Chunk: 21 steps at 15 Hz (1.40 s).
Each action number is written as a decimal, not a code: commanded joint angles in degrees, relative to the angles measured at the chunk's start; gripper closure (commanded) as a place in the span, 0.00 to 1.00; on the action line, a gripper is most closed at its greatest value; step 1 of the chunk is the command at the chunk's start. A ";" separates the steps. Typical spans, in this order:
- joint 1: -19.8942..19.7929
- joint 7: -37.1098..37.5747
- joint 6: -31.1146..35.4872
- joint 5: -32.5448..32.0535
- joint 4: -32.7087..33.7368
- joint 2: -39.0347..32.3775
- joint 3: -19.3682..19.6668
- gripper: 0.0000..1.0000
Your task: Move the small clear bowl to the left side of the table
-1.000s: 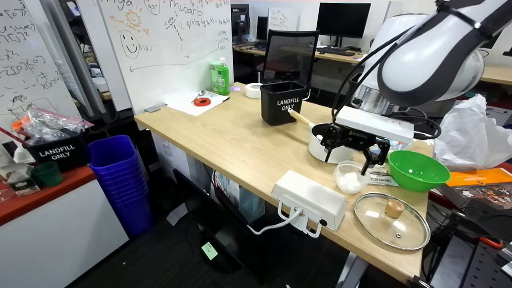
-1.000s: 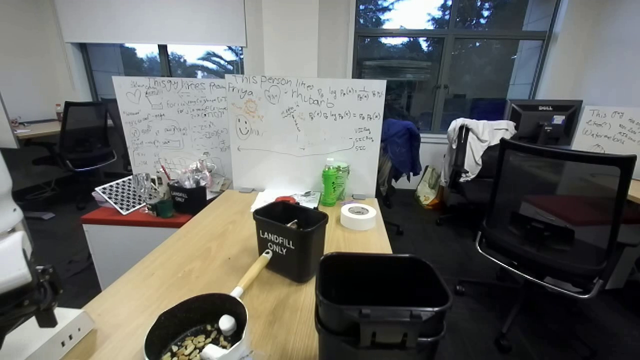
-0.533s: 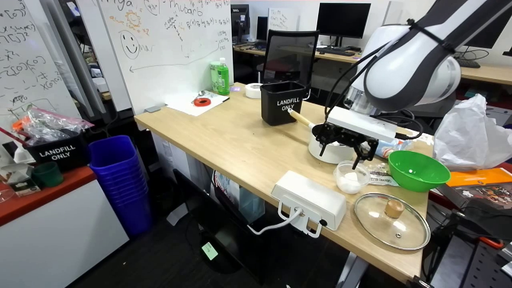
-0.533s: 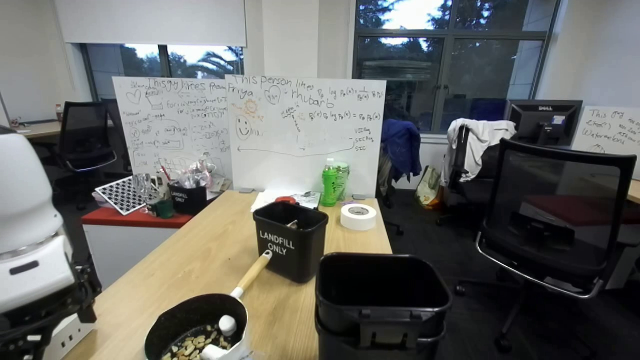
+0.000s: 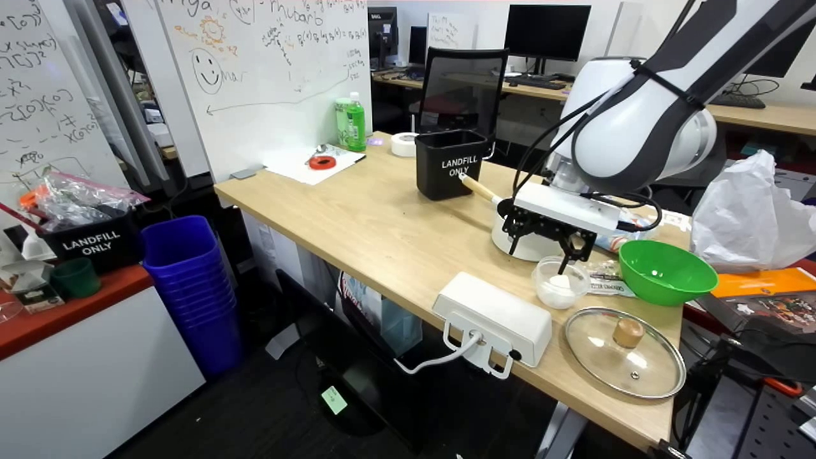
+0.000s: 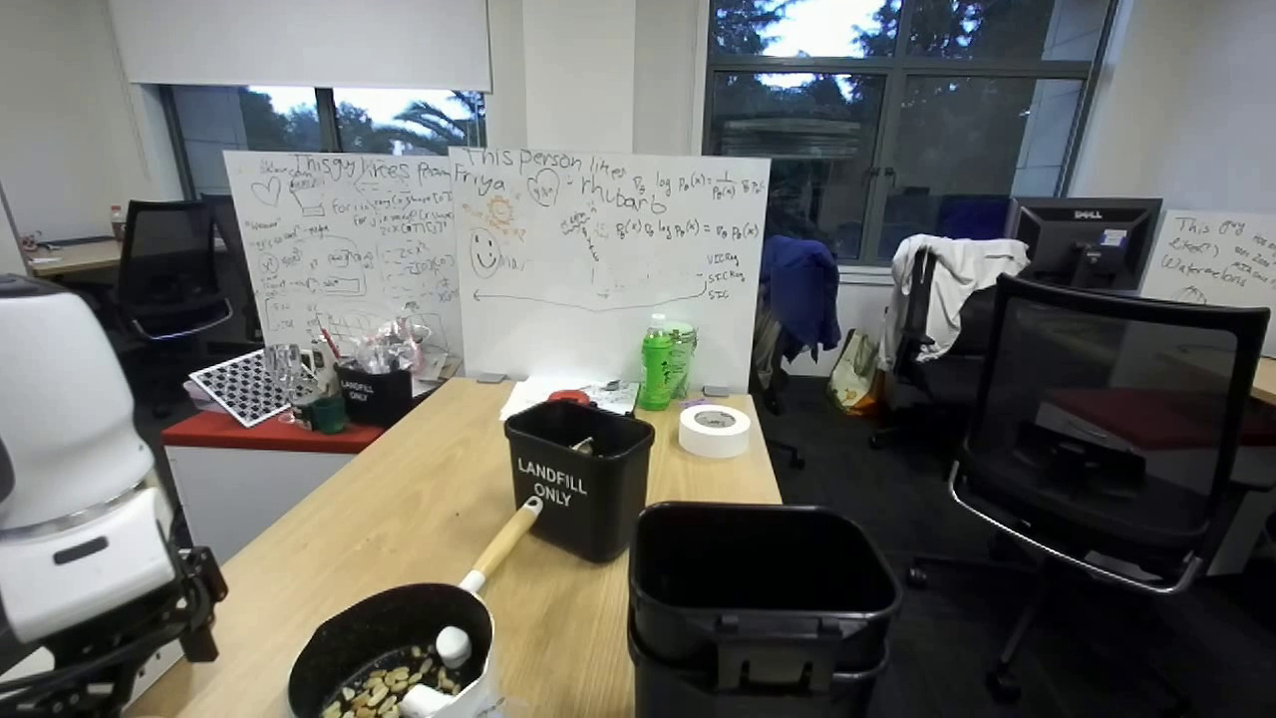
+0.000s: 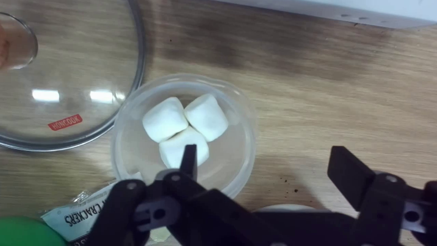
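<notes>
The small clear bowl [image 5: 577, 285] stands upright on the light wood table [image 5: 382, 223] in an exterior view, between the white power box and the green bowl. In the wrist view the bowl [image 7: 243, 136] holds 3 white marshmallows [image 7: 184, 145]. My gripper [image 5: 537, 261] is open and empty above the table. In the wrist view one finger of my gripper [image 7: 264, 148] shows over the bowl's inside and the other over bare wood beyond its rim, so the near rim lies between them. Contact with the bowl cannot be told. Another exterior view shows part of the gripper at its left edge, without the bowl.
A white pot [image 5: 519, 239] with a wooden handle stands behind the gripper. A glass lid [image 5: 599, 344] lies beside the bowl, near the green bowl [image 5: 669, 274] and a cracker packet [image 7: 82, 213]. A white power box [image 5: 494, 312] sits on the front edge. Black bins [image 6: 578, 479] stand farther along.
In an exterior view my open gripper has moved left, then slightly down, and one finger still shows over the bowl. The bowl has not moved.
</notes>
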<state>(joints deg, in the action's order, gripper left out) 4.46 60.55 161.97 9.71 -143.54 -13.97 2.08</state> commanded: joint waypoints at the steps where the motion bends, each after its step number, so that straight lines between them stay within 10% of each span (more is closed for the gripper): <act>1: 1.71 1.77 1.24 -1.18 1.03 -1.60 1.64 0.28; 12: 3.83 6.32 -2.05 -4.71 1.41 -1.37 5.30 0.98; 21: 3.04 7.38 -12.13 -4.29 0.84 4.90 1.60 0.98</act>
<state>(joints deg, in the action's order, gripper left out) 8.13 68.23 153.33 4.77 -142.49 -11.87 5.51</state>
